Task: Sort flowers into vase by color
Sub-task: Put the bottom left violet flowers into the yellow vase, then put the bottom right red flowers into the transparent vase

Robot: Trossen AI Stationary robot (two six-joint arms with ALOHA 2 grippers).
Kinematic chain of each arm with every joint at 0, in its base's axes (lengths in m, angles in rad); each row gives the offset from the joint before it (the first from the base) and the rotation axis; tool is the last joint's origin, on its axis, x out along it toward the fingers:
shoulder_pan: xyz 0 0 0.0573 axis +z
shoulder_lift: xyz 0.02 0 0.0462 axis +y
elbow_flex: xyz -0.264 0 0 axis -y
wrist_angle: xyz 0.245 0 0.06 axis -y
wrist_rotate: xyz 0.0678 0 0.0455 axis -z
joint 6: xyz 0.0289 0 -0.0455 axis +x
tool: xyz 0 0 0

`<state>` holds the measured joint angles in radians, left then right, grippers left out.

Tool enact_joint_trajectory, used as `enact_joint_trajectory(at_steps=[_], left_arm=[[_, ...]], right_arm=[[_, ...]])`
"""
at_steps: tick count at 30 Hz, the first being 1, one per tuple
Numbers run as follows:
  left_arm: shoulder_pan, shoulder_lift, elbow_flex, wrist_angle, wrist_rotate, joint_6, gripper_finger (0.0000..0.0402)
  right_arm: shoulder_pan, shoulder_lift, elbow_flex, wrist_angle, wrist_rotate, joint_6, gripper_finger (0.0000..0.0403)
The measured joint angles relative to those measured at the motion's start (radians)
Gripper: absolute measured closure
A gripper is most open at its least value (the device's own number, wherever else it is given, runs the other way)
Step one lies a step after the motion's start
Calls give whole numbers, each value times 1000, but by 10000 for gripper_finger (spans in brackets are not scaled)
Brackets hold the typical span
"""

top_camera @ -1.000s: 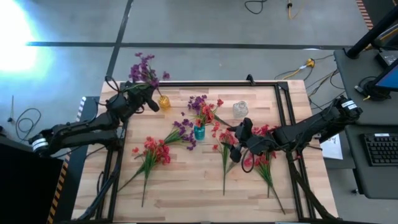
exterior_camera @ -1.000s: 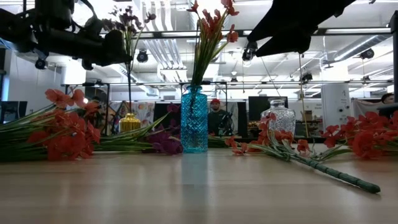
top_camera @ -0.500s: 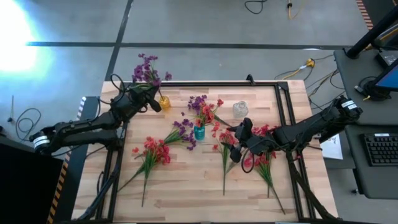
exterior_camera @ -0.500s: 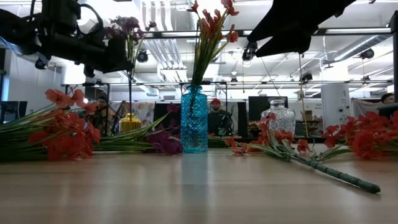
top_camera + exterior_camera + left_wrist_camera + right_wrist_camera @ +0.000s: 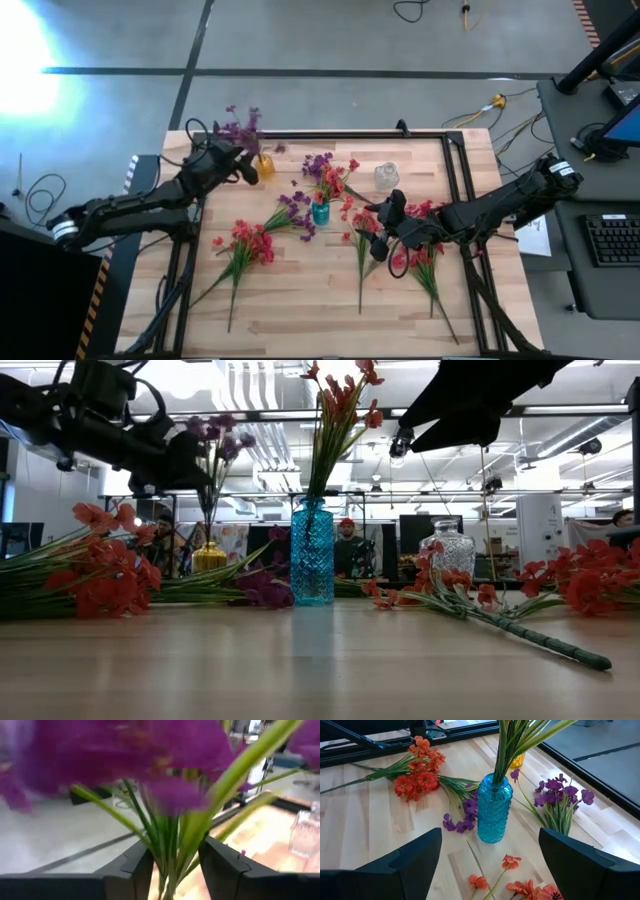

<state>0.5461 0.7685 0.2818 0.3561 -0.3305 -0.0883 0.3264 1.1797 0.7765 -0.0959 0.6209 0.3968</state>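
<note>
While the left tool [image 5: 243, 166] stands partly open around a purple sprig [image 5: 242, 128] over the yellow vase [image 5: 264, 163] at upper left and the right tool [image 5: 383, 222] waits open mid-counter, red and purple flowers [image 5: 250, 243] remain unsorted around the blue vase [image 5: 320, 211].

The left arm reaches from the table's left edge toward its far left corner, its left gripper [image 5: 243, 163] raised above the tabletop, fingers [image 5: 132, 870] parted with a gap between them. The right arm stretches in from the right side; the right gripper [image 5: 383, 222] hangs above the table's middle, fingers spread wide.
</note>
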Motion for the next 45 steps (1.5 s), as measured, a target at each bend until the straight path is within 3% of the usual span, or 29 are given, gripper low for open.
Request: enact_joint_trajectory(at_steps=[8,14,21,28,36,45], left_arm=[[-1,-75,51,-262,0,-4,221],[-1,-109,177,-619,0,-54,214],[-5,-111,339,-935,0,-200,214],[-50,-144,398,-1027,1,-249,214],[-188,-220,355,-1051,11,-365,214],[-380,-262,297,-1045,-4,-455,214]], right_arm=[[0,0,0,0,0,3,78],[0,0,0,-3,-6,62,78],[0,0,0,-19,-121,213,78],[0,0,0,-173,-259,499,78],[0,0,11,-366,-463,782,78],[12,6,184,-667,-494,917,78]])
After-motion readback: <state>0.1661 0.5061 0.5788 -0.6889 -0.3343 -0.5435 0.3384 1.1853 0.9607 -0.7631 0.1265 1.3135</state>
